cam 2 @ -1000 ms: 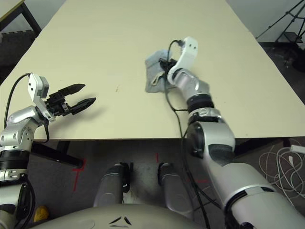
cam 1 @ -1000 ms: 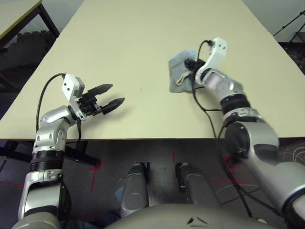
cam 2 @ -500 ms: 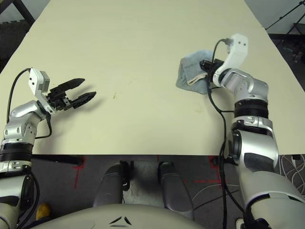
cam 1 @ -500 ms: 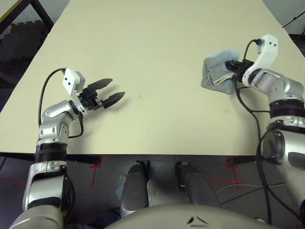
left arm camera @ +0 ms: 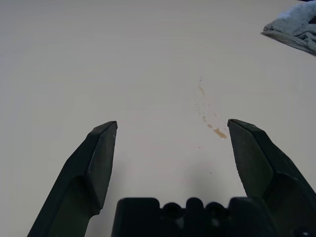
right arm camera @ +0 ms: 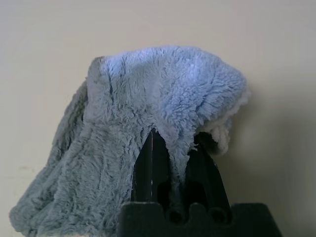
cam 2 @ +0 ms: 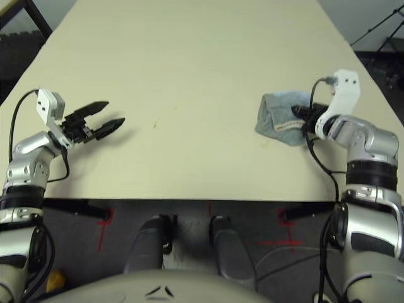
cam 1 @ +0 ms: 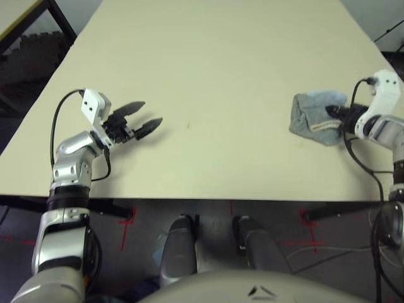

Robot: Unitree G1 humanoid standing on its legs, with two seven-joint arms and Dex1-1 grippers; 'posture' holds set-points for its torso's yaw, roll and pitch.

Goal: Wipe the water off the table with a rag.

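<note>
Rag (cam 1: pixel 314 118), head views: bunched blue-grey cloth clamped in the right gripper (cam 1: pixel 334 112), lying on the table (cam 1: pixel 221 57) far to the right of the faint amber water (cam 1: pixel 188 125). A second ago it lay much nearer that spot, so the wiping stroke appears to have carried it away. Left gripper (cam 1: pixel 146 118) hovers left of the water, fingers spread. Left wrist view: a streaked residue remains between the fingers. Right wrist view: fingers pinch a fold of the rag.

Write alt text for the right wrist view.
The right gripper is shut on a fluffy blue-grey rag, a fold pinched between its black fingers. The rag drapes down onto the pale table, a cream hem showing at one edge.
</note>
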